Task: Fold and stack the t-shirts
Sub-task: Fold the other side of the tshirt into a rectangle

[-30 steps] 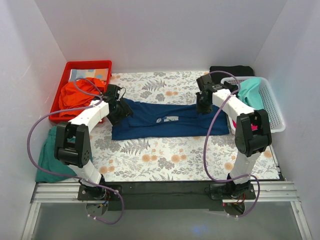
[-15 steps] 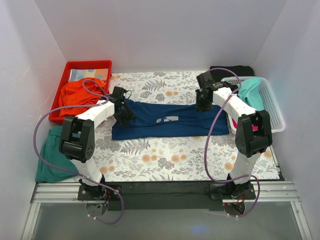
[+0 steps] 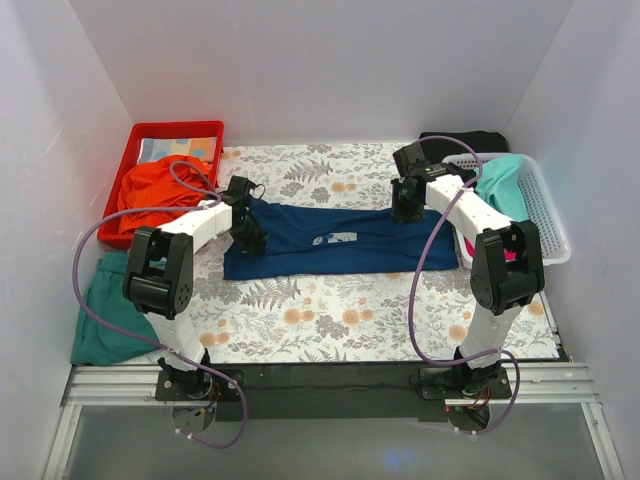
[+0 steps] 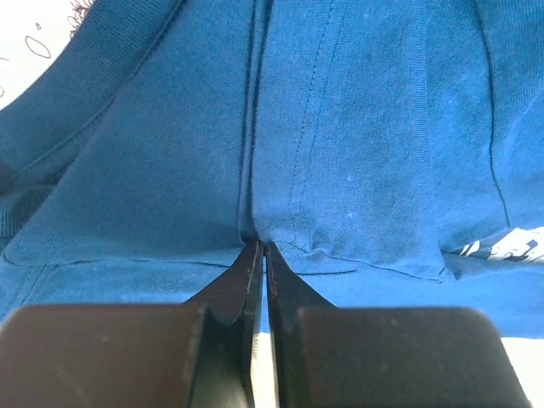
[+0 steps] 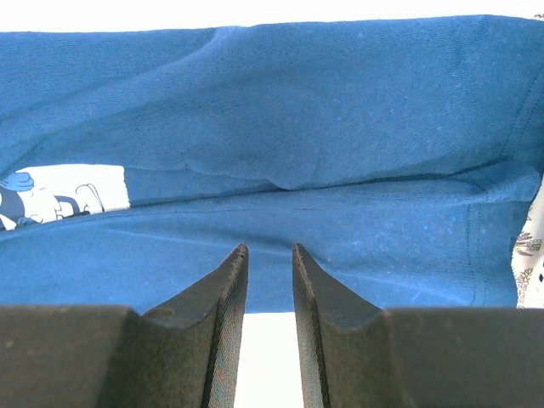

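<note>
Leftmost, along the desk's left edge, a dark green t-shirt (image 3: 98, 315) lies folded, and a red tray (image 3: 176, 126) in the far left corner holds an orange-red t-shirt (image 3: 150, 195). Just right of the tray, the left gripper (image 4: 257, 245) pinches the navy t-shirt (image 3: 340, 245) at its left end. Its fingers are nearly together, and the cloth puckers at their tips.

The navy t-shirt lies as a long band across the middle of the desk, towards the far edge, with its white chest mark (image 3: 336, 239) facing up. It looks light, limp and thin, so it will likely sag and crease wherever it is unsupported. Each end is best taken at a seam or hem, through all the layers, and lifted evenly.

Over the band's right end, the right gripper (image 5: 270, 248) has its fingers a narrow gap apart. No cloth shows between them.

Beyond, at the right edge, a white basket (image 3: 552, 215) carries a turquoise t-shirt (image 3: 500, 185). A black t-shirt (image 3: 465, 141) sits in the far right corner.
</note>
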You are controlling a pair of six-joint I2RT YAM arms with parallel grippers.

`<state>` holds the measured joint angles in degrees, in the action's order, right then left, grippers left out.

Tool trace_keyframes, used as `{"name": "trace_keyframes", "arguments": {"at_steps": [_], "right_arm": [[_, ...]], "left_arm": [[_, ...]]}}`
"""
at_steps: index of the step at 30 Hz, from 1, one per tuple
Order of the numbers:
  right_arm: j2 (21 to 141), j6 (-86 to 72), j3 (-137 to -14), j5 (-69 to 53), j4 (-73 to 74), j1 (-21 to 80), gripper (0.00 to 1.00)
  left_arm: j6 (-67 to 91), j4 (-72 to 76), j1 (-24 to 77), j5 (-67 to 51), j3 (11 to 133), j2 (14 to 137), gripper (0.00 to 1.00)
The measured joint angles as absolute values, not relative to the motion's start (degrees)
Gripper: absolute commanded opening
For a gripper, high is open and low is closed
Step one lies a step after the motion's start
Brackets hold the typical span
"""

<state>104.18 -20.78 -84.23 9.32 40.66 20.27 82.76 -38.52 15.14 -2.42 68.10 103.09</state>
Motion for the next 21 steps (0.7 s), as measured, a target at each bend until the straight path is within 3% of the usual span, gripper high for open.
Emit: {"name": "trace_keyframes", "arguments": {"at_steps": [14,21], "right_arm": [[104.2,-20.8,-83.8,10.2,41.1,20.3,0.33],[104.2,-20.8,-83.8,10.2,41.1,20.3,0.32]], "left_arm": [[79.7,-41.6,15.5,-1.9,84.0,104.2,0.0],[75.7,-42.1,16.3,-4.0,101.8,118.0,0.0]]}}
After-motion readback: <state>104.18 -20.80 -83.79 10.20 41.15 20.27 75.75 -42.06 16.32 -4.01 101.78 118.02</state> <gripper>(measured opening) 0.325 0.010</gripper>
